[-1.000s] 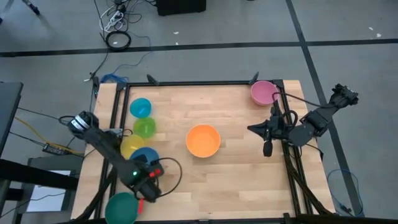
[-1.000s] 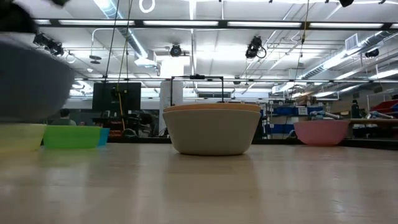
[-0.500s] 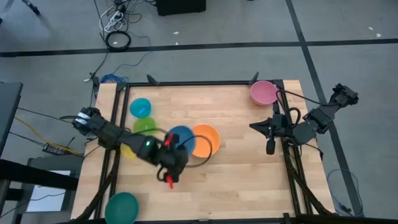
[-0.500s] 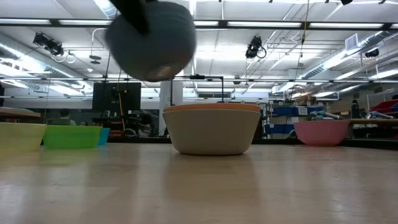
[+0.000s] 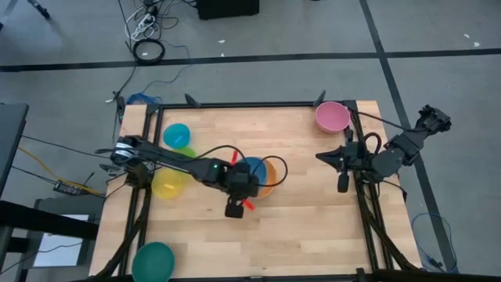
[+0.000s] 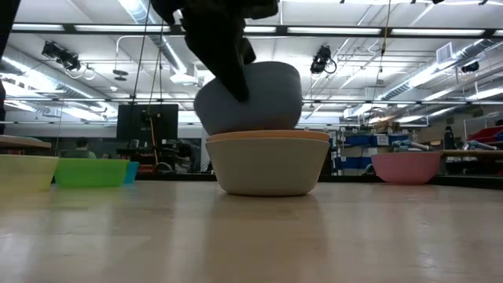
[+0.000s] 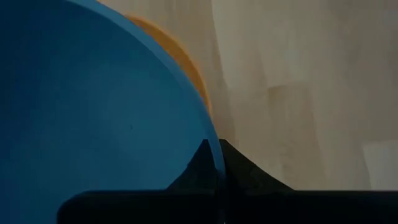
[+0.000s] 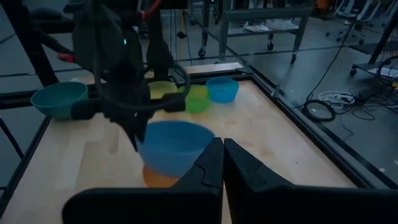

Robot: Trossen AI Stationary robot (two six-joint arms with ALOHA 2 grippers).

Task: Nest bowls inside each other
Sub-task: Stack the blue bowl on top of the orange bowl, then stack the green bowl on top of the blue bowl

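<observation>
From above, the left end effector [image 5: 249, 182] is stretched out over the middle of the pale wooden counter [image 5: 313, 219], clamped on the rim of a blue round plastic bowl [image 5: 250, 169] that sits over the orange round plastic bowl [image 5: 267, 178] at the counter's centre; whether the two bowls touch cannot be told from here. Along the counter's left edge lie a cyan round plastic bowl [image 5: 177, 135], a lime green plastic bowl [image 5: 183, 153] partly under the arm, and a yellow plastic bowl [image 5: 167, 184]; a dark green plastic bowl [image 5: 153, 260] sits at the near left corner, and a pink plastic bowl [image 5: 332, 117] at the far right corner. The right end effector [image 5: 341, 186] waits by the right edge, its fingers pressed together on nothing. At counter height, the blue bowl [image 6: 255, 98] looks grey and tilted, its lower part dipping behind the rim of the orange bowl [image 6: 267, 163], which stands nested in a pale grey plastic bowl [image 6: 267, 171]; the pink bowl [image 6: 406, 167] shows to the right, the yellow [image 6: 27, 170], lime green [image 6: 90, 172] and cyan [image 6: 130, 171] bowls to the left. The left wrist camera is filled by the blue bowl's [image 7: 87, 118] inside, its rim pinched between the dark fingers [image 7: 239, 171], with the orange bowl's [image 7: 180, 62] edge just beyond. The right wrist camera shows the blue bowl [image 8: 174, 147] held over the orange one [image 8: 155, 180].
</observation>
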